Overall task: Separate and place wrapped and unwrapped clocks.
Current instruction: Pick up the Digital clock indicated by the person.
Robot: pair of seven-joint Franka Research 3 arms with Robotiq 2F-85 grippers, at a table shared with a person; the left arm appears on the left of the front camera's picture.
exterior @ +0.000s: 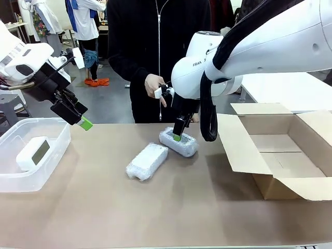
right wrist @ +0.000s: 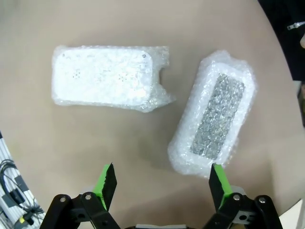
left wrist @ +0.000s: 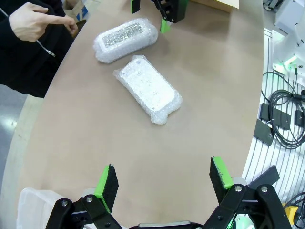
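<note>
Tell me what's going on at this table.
The right gripper, open, is above the farther wrapped clock, not gripping it; the nearer wrapped clock lies free beside it. The left gripper hangs open near the clear bin, which holds the bare clock. An open cardboard box sits at the right. A person stands across the table.

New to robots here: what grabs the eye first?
A nearer bundle and a farther bundle, both in bubble wrap, lie mid-table, with the right gripper open above the farther one. A bare white clock sits in a clear tub at the left; an open cardboard box stands at the right.
</note>
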